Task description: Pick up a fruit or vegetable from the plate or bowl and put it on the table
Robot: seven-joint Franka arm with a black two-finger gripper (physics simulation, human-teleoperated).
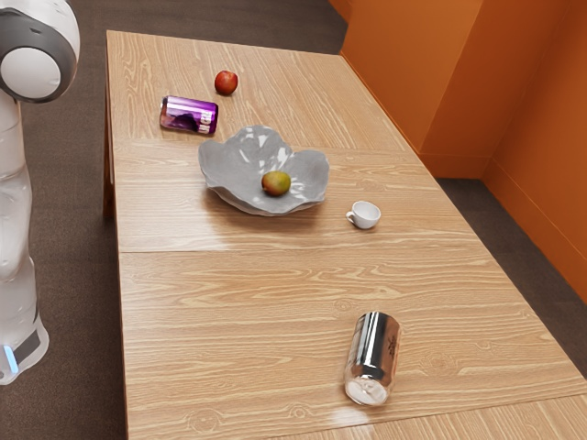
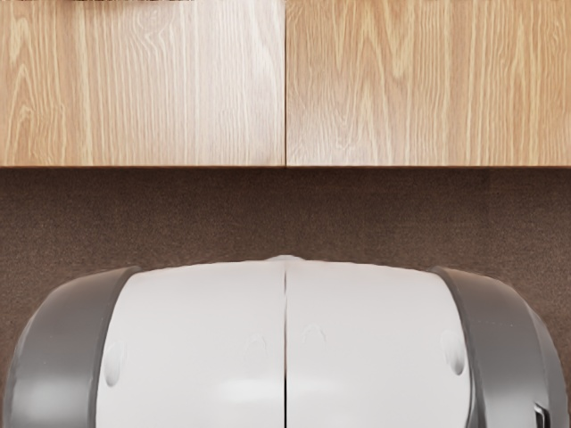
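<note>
While the green-brown fruit (image 1: 276, 183) rests in the wavy-rimmed grey bowl (image 1: 227, 167), we cannot tell whether our gripper's fingers are apart or together.

Our arm (image 1: 11, 183) stands beyond one long edge of the wooden table (image 1: 238, 293); we see the bowl about midway between that edge and the one nearer the orange wall (image 1: 413, 73), with the white cup (image 1: 367, 214) just beside it on the wall's side. Near the corner at the table's far end on our arm's side, the purple can (image 1: 189, 115) lies on its side, the red fruit (image 1: 226, 82) near it, closer to the end edge. Toward the opposite end, the silver can (image 1: 373, 353) lies on its side.
</note>
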